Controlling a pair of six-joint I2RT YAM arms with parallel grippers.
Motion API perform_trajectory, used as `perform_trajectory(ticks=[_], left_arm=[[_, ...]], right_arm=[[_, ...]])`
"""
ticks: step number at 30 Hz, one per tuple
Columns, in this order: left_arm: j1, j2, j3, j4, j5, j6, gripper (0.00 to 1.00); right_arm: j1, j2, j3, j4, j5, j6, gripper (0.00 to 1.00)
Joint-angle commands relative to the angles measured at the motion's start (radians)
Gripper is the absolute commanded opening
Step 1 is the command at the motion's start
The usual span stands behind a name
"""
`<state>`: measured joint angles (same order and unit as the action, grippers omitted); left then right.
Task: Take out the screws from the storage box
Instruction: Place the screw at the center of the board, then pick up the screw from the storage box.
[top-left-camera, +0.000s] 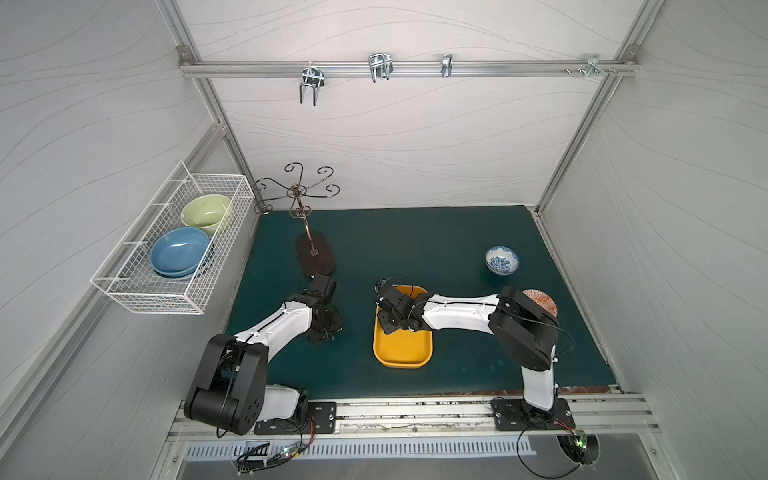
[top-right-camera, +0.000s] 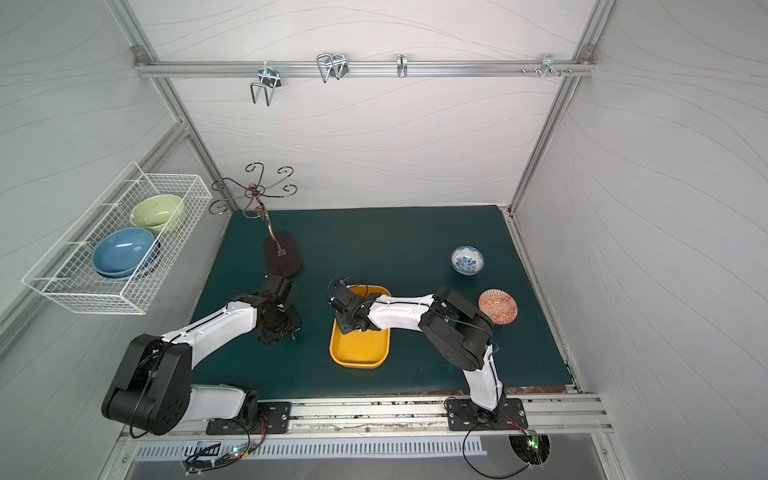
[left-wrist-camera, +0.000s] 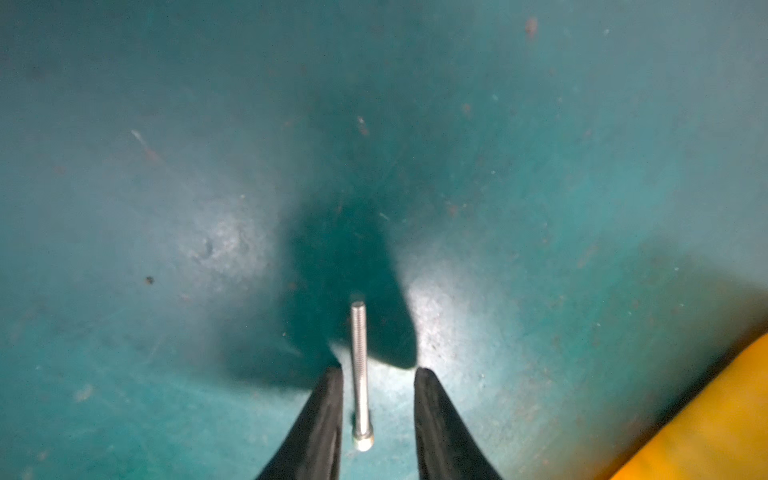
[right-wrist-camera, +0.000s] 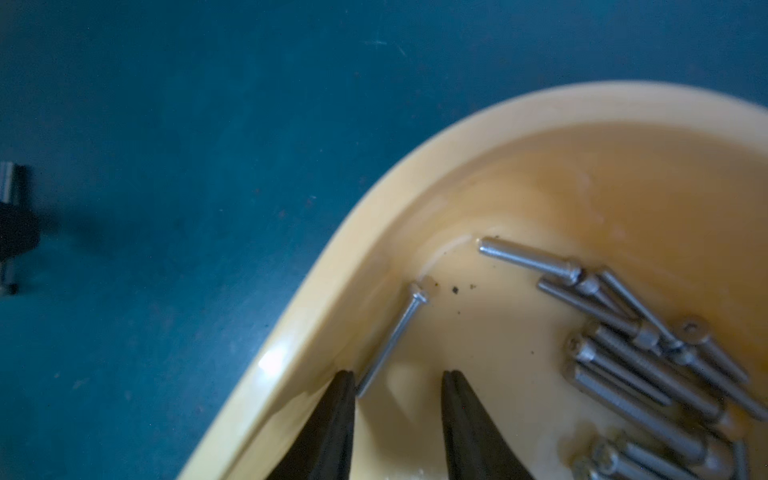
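While our left gripper is straddling, jaws apart, a screw on the mat, we are risking our spread right gripper missing the thin screw just outside its jaws, against the wall of the yellow tray.

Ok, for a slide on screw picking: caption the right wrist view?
Right gripper, fingers apart, at a lone screw against the storage box wall; other screws heaped nearby.

yellow storage box, silver screws, teal mat
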<state>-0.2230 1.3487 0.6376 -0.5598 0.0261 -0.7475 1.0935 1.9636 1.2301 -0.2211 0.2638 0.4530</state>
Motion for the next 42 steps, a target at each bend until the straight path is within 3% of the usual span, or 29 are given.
perform_trajectory(ticks=[1,11,18,25,31,38,42], left_arm=[[0.004,-0.024,0.011,0.001,0.0,0.008,0.34],[0.003,-0.072,0.006,-0.014,-0.026,0.006,0.4],[0.004,-0.072,0.008,-0.014,-0.024,0.005,0.41],[0.004,-0.069,0.008,-0.007,-0.013,0.007,0.42],[0.004,-0.068,0.008,-0.003,-0.009,0.009,0.42],[0.004,-0.061,0.01,0.001,-0.002,0.011,0.42],[0.004,-0.06,0.01,0.002,0.002,0.012,0.42]], right_arm=[[-0.003,0.036,0.018,-0.042,0.039,0.0,0.38],[-0.001,0.069,0.039,-0.082,0.091,-0.013,0.17],[0.003,0.072,0.038,-0.107,0.112,-0.02,0.15],[0.004,0.057,0.024,-0.121,0.142,-0.019,0.26],[0.002,0.101,0.065,-0.147,0.135,-0.028,0.28],[-0.015,0.14,0.072,-0.158,0.101,-0.024,0.11],[-0.015,0.119,0.042,-0.143,0.097,-0.02,0.09]])
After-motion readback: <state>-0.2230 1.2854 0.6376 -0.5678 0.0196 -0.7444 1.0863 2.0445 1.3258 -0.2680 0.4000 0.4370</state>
